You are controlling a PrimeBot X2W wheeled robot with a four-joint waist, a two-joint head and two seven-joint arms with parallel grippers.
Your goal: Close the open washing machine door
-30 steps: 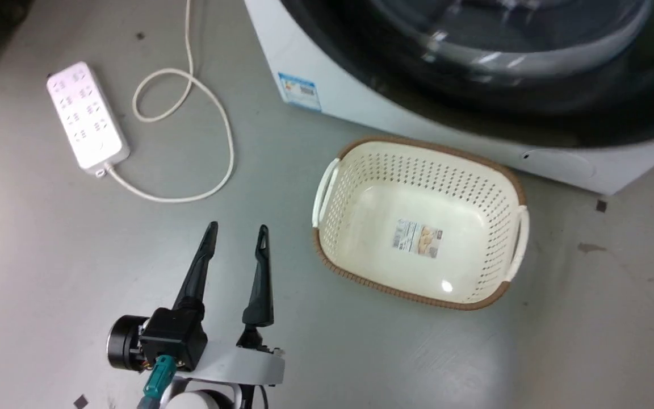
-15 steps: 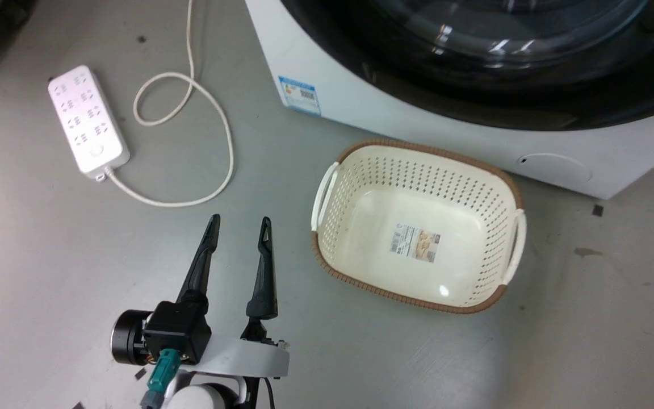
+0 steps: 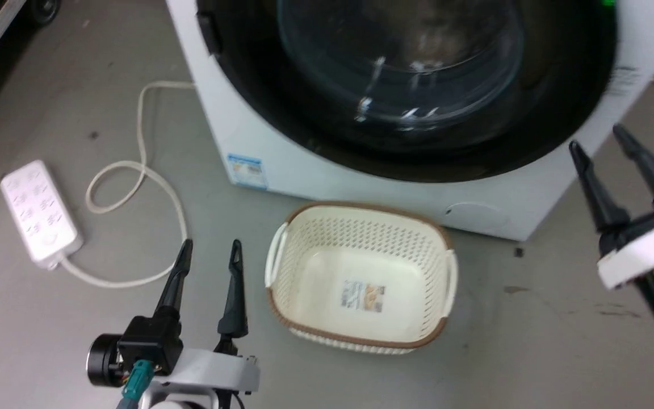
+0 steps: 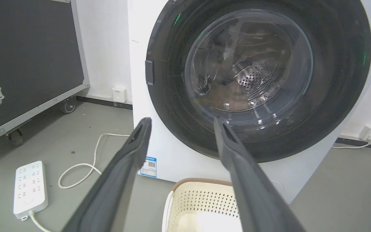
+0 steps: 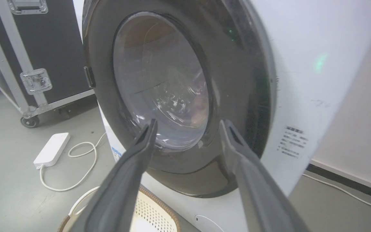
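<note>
The white washing machine (image 3: 315,170) stands at the top of the head view. Its door (image 3: 531,147), a wide glossy black rim around a bulging glass window, lies flat against the front. In the left wrist view the door (image 4: 333,80) faces me, with the steel drum showing through the glass. My left gripper (image 3: 210,247) is open above the floor beside the basket, well short of the machine (image 4: 172,164). My right gripper (image 3: 596,138) is open near the machine's right front corner. In the right wrist view its fingers frame the door's lower rim (image 5: 237,80).
A cream perforated basket (image 3: 281,267) sits on the grey floor in front of the machine. A white power strip (image 3: 37,213) with a looped cord (image 3: 134,182) lies to the left. A black wheeled flight case (image 4: 27,58) stands further left.
The head camera has tilted up and back, so the whole picture shifted and more of the machine front shows. My right gripper has come into view at the right. The left gripper stays open.
</note>
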